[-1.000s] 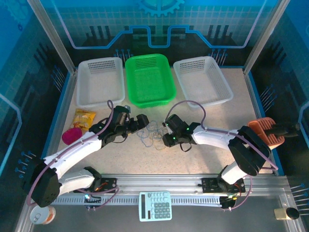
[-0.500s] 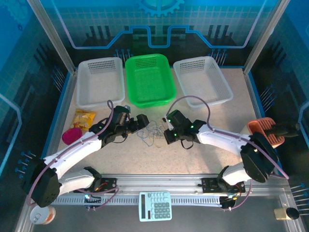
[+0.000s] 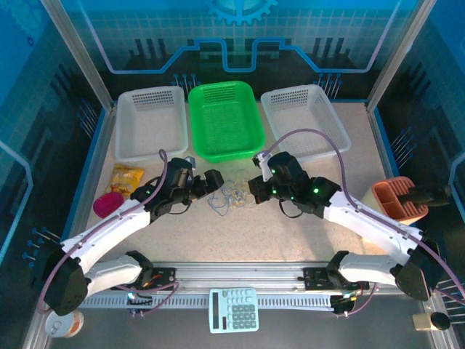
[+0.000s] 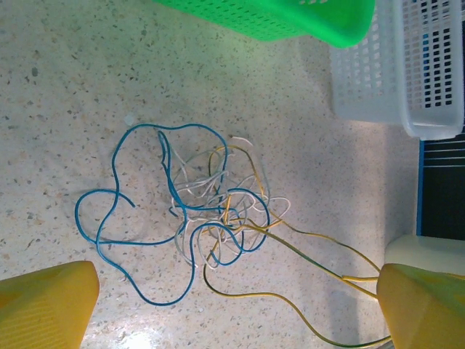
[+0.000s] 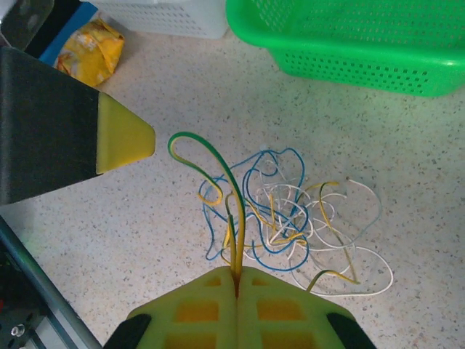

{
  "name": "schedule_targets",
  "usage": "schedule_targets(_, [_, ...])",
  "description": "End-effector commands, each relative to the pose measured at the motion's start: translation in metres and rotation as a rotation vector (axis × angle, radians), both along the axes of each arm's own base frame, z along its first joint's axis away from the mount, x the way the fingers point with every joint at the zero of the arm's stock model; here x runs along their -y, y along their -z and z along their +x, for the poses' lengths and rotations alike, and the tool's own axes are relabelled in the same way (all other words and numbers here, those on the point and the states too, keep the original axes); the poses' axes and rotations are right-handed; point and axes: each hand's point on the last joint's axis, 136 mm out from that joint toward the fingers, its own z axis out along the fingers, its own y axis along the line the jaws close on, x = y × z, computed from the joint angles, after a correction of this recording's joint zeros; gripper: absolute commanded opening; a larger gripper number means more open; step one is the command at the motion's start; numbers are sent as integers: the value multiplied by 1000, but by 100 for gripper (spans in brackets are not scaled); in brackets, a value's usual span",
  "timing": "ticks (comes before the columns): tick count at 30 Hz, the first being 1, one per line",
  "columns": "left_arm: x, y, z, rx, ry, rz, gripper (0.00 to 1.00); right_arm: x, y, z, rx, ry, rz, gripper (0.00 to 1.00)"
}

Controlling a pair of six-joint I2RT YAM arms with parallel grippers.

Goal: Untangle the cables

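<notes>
The cables (image 3: 232,195) lie as a small tangle of blue, white and yellow-green wires on the speckled table between the two arms. In the right wrist view my right gripper (image 5: 237,273) is shut on a doubled yellow-green cable (image 5: 218,163), which arches up out of the tangle (image 5: 290,218). From above, the right gripper (image 3: 256,190) sits at the tangle's right edge. My left gripper (image 3: 213,182) stands at its left edge, open wide. In the left wrist view the tangle (image 4: 211,211) spreads just ahead of the open left gripper (image 4: 236,291), and nothing is between its fingers (image 4: 47,305).
A green basket (image 3: 225,120) stands at the back between two white baskets (image 3: 149,123) (image 3: 304,120). A yellow snack bag (image 3: 125,178) and a pink object (image 3: 107,203) lie at the left. At the right is an orange holder (image 3: 396,198), and a calculator (image 3: 234,309) rests on the front rail.
The right gripper has closed on the yellow-green cable and its arm has swung up and back, drawing that cable out of the pile. The left arm has barely moved.
</notes>
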Motion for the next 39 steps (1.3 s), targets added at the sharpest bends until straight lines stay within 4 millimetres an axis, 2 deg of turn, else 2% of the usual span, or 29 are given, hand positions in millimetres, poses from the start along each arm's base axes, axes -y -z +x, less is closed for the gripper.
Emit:
schedule_targets(1, [8,-26,-2,48,44,-33,99,5,-23,3,33,26,36,0])
schedule_targets(5, [13,-39,-1,64,44,-84,99,5,-28,4,44,24,51,0])
schedule_targets(13, [31,-74,4,63,-7,-338,99,2,-28,5,62,16,72,0])
schedule_targets(17, [39,-79,7,82,6,-416,84,1,-26,6,61,15,75,0])
schedule_targets(20, [44,-76,8,99,45,-402,68,1,-25,6,60,15,77,0])
schedule_targets(22, [48,-74,6,127,94,-378,64,2,-24,6,56,15,79,0])
schedule_targets(26, [50,-64,3,163,146,-342,63,3,-22,6,39,20,100,0])
schedule_targets(31, [55,-55,5,157,138,-408,61,4,-21,8,17,28,147,0])
schedule_targets(39, [57,-60,17,175,59,-561,56,1,-25,9,3,28,214,0])
